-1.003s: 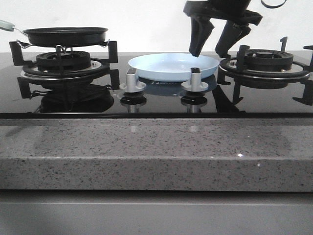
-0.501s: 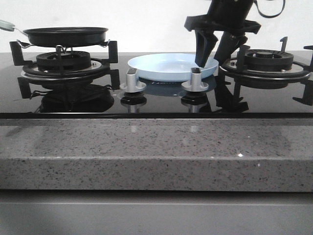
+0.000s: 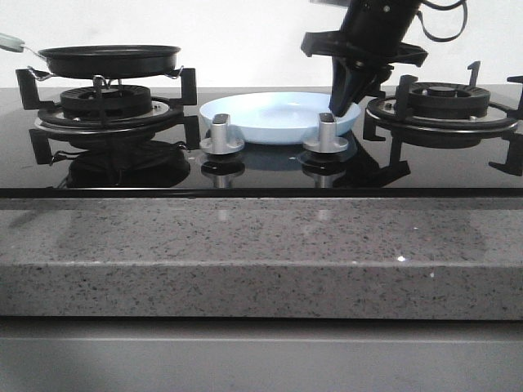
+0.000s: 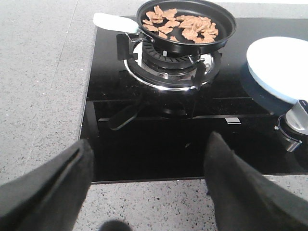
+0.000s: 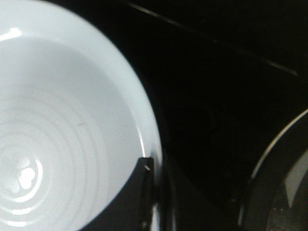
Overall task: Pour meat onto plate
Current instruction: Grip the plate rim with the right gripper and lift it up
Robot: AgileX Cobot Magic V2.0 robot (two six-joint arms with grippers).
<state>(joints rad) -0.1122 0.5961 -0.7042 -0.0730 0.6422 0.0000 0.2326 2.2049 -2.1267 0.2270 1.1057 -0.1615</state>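
Note:
The pale blue plate [image 3: 270,114] lies on the black glass hob between the two burners. My right gripper [image 3: 341,102] has come down on its right rim and is shut on it; in the right wrist view the rim of the plate [image 5: 62,144] sits pinched between the dark fingers of that gripper [image 5: 155,166]. The meat [image 4: 180,24] lies as reddish-brown pieces in the black frying pan [image 4: 187,43] on the left burner. My left gripper [image 4: 150,142] hangs open over the hob's front edge, well short of the pan, with nothing in it. It is out of the front view.
The pan [image 3: 110,57] has a pale handle [image 4: 113,21] pointing away from the plate [image 4: 281,62]. Two silver knobs [image 3: 221,131] [image 3: 327,131] stand just in front of the plate. The right burner's grate [image 3: 441,102] is close beside my right gripper. A speckled grey counter surrounds the hob.
My right gripper dropped from above the plate's right side to the rim and shut on it. The plate has shifted a little to the left.

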